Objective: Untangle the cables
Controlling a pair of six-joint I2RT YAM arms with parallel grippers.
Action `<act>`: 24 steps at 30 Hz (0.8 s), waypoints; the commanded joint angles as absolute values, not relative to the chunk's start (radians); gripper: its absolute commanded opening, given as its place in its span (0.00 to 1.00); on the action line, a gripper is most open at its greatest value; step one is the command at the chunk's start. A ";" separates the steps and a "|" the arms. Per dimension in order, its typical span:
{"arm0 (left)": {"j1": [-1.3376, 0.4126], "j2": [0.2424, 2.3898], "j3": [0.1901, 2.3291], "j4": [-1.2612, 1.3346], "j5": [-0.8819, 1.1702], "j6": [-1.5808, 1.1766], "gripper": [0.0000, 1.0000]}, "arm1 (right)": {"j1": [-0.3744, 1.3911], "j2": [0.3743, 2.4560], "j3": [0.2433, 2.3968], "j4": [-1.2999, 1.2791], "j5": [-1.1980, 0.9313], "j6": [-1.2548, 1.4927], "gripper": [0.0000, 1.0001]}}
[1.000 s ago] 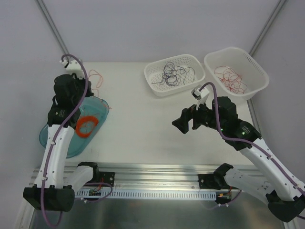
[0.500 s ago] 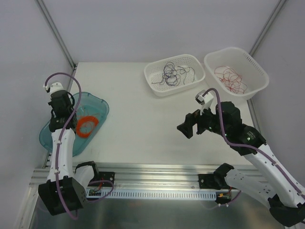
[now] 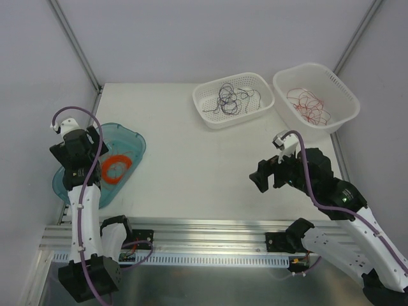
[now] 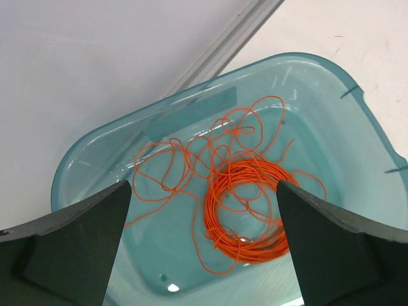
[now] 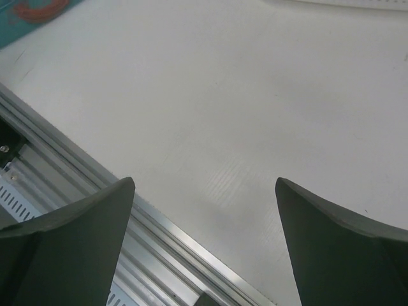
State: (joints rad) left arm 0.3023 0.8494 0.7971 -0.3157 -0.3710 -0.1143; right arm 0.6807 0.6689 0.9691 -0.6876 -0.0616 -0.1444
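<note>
Dark grey-black cables [image 3: 231, 99] lie loose in the left white basket [image 3: 204, 118]. Red cables [image 3: 309, 107] lie in the right white basket [image 3: 347, 118]. My left gripper [image 3: 86, 150] [image 4: 204, 255] hangs open over the teal tray [image 3: 134, 137] [image 4: 319, 76] with nothing between its fingers. Below it, thin loose orange-red strands [image 4: 185, 169] sprawl beside and over a flat orange coil [image 3: 115, 167] [image 4: 248, 210]. My right gripper [image 3: 260, 177] [image 5: 204, 242] is open and empty above the bare table [image 5: 255, 95], near the front edge.
An aluminium rail [image 3: 210, 233] [image 5: 95, 191] runs along the table's near edge. Both baskets stand at the back right. The grey wall and a slanted frame post [image 4: 223, 44] lie just behind the tray on the left.
My left arm drew back from the table's far left to over the tray and its gripper opened; the red strand seen there is gone from the table. My right arm retreated toward the near right.
</note>
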 commanded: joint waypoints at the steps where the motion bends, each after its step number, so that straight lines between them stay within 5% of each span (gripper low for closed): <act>1: 0.307 0.779 0.848 -0.415 -0.283 -0.153 0.99 | 0.686 0.634 0.966 -0.732 0.099 -0.103 0.97; 14: 0.137 0.519 0.945 -0.630 -0.008 -0.177 0.99 | 0.684 0.526 1.005 -0.997 0.823 0.224 0.97; 24: 0.012 0.155 0.978 -0.839 0.029 -0.152 0.99 | 0.684 0.374 1.137 -1.219 1.038 0.224 0.97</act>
State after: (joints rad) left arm 0.0204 0.2062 0.9306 -0.7300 -0.0067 -0.1673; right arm 0.6807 0.4019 1.0637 -1.0931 0.9176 0.2016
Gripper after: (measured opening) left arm 0.992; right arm 0.969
